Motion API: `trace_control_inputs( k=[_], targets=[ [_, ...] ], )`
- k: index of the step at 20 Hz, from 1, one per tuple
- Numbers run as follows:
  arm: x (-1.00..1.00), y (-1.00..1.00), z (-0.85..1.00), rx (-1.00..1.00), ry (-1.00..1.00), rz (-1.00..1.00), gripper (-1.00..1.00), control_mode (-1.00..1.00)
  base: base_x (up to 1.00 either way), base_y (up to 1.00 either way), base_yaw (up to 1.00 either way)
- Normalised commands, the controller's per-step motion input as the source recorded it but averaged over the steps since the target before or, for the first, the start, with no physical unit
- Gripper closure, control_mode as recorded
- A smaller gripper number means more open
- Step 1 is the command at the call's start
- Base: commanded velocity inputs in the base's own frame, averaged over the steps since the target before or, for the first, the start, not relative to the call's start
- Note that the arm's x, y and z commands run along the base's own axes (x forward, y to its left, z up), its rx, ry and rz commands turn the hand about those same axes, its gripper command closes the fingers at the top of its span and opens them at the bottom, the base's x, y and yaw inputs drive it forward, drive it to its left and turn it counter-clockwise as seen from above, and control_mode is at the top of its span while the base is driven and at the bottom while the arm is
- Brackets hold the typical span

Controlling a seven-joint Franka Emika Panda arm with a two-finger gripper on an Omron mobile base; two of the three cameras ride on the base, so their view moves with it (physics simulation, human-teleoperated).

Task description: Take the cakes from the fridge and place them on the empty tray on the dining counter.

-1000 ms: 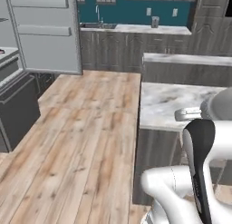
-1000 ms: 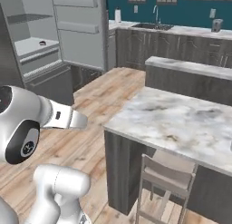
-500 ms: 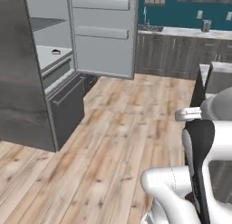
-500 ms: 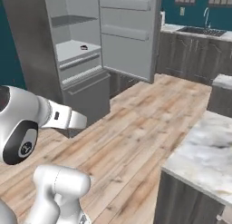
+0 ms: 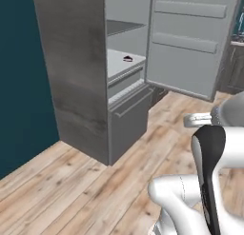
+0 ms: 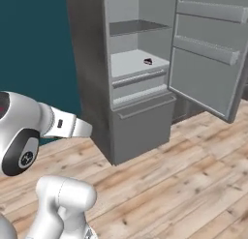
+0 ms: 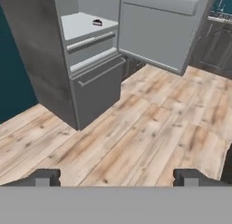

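cakes too small to tell apart, fridge top cropped

No readable writing anywhere.
The fridge and its open door carry plain grey surfaces, no labels.

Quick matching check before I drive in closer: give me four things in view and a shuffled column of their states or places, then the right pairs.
Things:
1. fridge door
2. dark cake slice
3. gripper
4. lower drawer

States or places:
A. open, holding nothing
B. on the pale shelf inside the fridge
C. swung wide open to the right
D. shut, below the shelf, with a bar handle

Pairs: 1-C, 2-B, 3-A, 4-D
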Motion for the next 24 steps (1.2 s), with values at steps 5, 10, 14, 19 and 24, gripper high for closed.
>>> trace_control_inputs(
  k=[5, 10, 14, 19, 24],
  targets=[
    [0.00, 0.00, 0.00, 0.00, 0.00, 0.00, -1.00, 1.00, 0.82, -0.37, 0.28],
    [0.00, 0.00, 0.00, 0.00, 0.00, 0.00, -1.00, 1.00, 0.49, -0.65, 0.13],
    [0.00, 0.00, 0.00, 0.00, 0.00, 0.00, -1.00, 1.00, 0.49, -0.36, 0.11],
    [0.00, 0.00, 0.00, 0.00, 0.00, 0.00, -1.00, 1.00, 0.90, 0.00, 0.21],
    [0.00, 0.00, 0.00, 0.00, 0.00, 0.00, -1.00, 1.00, 0.80, -0.18, 0.31]
  ],
)
